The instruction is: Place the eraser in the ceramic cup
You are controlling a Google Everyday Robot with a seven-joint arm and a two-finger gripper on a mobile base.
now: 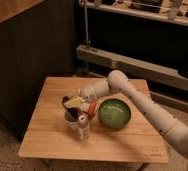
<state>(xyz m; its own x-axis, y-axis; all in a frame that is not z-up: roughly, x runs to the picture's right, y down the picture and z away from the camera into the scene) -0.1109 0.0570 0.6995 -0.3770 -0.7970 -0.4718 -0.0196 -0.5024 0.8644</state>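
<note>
My gripper [73, 103] is at the left of the table, directly over the ceramic cup [70, 120], a small pale grey cup. It is opening on the eraser [65, 100], a dark flat block that sticks out at the gripper's left side just above the cup's rim. The gripper hides part of the cup's opening. The arm reaches in from the right across the table's back half.
A small white bottle with a pale top [83, 127] stands right next to the cup, on its front right. An orange-red carrot-like piece [92, 109] lies between the cup and the green bowl [114, 113]. The wooden table [47, 137] has dark cabinets behind and to its left.
</note>
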